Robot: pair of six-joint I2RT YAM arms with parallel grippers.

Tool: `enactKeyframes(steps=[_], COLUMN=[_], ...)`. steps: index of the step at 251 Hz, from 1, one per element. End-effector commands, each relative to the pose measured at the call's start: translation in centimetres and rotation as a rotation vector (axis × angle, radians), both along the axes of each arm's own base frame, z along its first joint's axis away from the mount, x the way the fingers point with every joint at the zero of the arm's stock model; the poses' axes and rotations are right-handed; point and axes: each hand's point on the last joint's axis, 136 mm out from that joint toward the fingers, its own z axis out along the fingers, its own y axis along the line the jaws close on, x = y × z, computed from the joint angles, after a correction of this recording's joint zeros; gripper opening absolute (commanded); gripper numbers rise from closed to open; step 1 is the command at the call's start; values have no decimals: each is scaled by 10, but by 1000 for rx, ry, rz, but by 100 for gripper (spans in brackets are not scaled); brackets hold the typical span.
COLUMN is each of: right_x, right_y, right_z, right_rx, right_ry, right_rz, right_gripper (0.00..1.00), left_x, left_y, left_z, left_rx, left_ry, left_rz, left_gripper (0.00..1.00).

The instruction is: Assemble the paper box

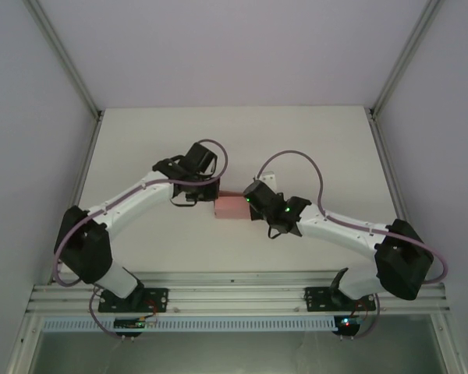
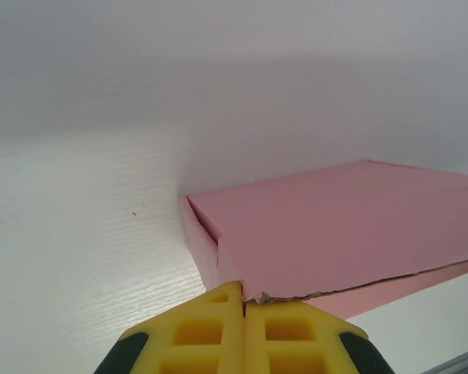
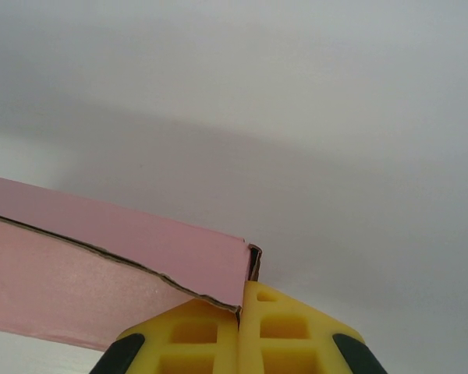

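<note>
The paper box (image 1: 232,207) was held up above the middle of the table (image 1: 242,140), between both arms. The left gripper (image 2: 244,300) and the right gripper (image 3: 240,300) were clenched, their tips touching its lid edge at opposite ends. Bare table lay all around.

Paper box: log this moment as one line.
object: light pink shallow card box, lid down, held up above white table | left fingers: shut, tips at box edge | right fingers: shut, tips at box corner
</note>
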Motion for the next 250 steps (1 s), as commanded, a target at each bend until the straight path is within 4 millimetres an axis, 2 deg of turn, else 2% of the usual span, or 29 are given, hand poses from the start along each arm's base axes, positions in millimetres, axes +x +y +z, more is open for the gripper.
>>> enactKeyframes(steps=[1,36,69,94,125,149,208,231,250], right_x=[-27,-27,-31,-32,-32,-32,-32,-33,-32], right_y=[-13,-16,-17,-15,-16,-18,-18,-19,-22], right_z=[-39,-40,-45,-48,-50,-53,-60,-62,-61], right_rx=[-85,-99,-98,-100,-111,-116,-107,-117,-137], right_ry=[149,145,162,174,188,192,220,235,220], right_rz=[12,4,7,18,20,12,18,23,23], right_gripper=[0,0,0,0,0,0,0,0,0], left_x=[-2,-2,-1,-1,1,5,2,0,2], left_y=[-17,-21,-12,-14,-10,3,2,-10,-4], left_z=[9,21,15,14,21,25,12,15,10], left_rx=[-97,-197,-140,-169,-181,-102,-99,-224,-185], left_ry=[69,116,131,173,209,194,272,347,369], left_rz=[26,18,33,23,15,27,14,-14,-3], left_gripper=[0,0,0,0,0,0,0,0,0])
